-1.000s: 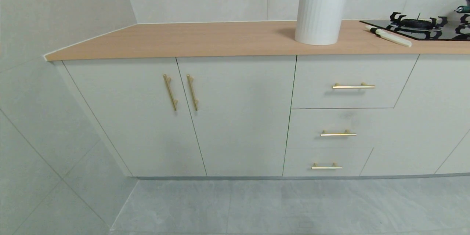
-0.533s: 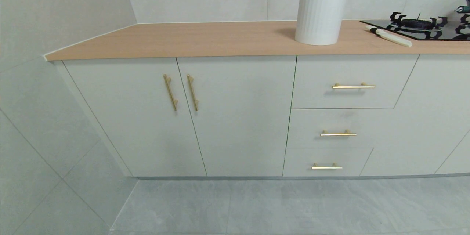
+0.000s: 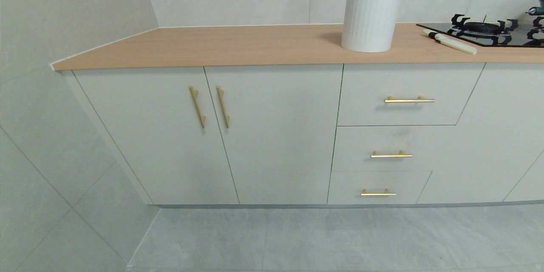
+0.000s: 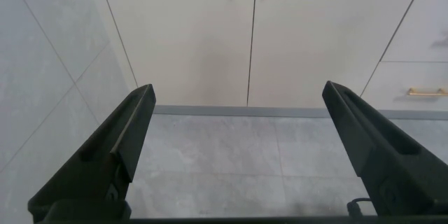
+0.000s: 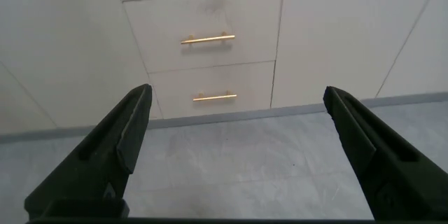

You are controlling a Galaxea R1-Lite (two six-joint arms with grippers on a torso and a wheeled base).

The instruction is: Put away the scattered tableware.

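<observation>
A knife is laid near the worktop's front edge.
The left tool and right tool are held wide open, empty.

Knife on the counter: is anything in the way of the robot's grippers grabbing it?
Nothing visible blocks the knife; the white container stands apart, to its left. The left gripper and right gripper, both open, face the cabinet fronts lower down.
</observation>
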